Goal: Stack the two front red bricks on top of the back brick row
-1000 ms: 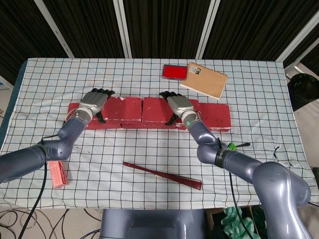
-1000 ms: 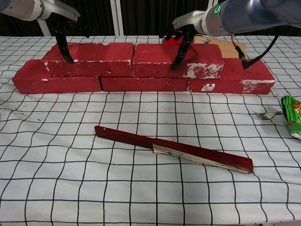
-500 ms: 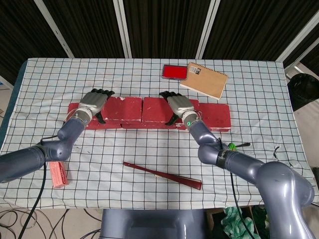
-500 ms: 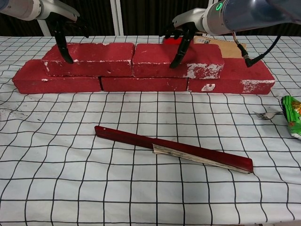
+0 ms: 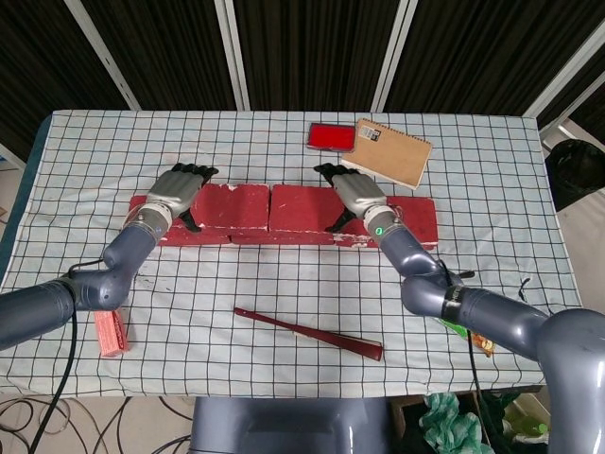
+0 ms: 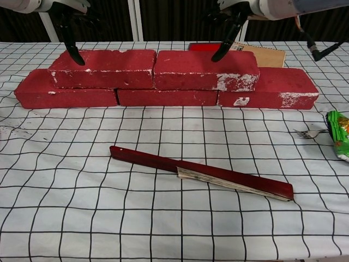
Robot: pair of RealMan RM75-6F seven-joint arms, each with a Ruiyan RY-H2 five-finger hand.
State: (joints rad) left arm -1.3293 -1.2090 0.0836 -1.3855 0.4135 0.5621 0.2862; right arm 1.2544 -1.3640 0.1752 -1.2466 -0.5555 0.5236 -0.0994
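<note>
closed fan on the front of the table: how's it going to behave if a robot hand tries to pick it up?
The closed fan is long, thin and lies flat on the tablecloth, so fingers would probably struggle to get under it. Its lacquered-looking red guard may be slippery. Pale leaves show along one edge, so it could splay open if held by one end.

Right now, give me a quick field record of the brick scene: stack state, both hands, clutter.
upper bricks: two red bricks, left one and right one, lie end to end on the bottom row
bottom row: three bricks, ends show past the upper pair
left hand: open, above the left upper brick, holding nothing
right hand: open, above the right upper brick, holding nothing
front clutter: closed red fan
back clutter: notebook, red box
</note>
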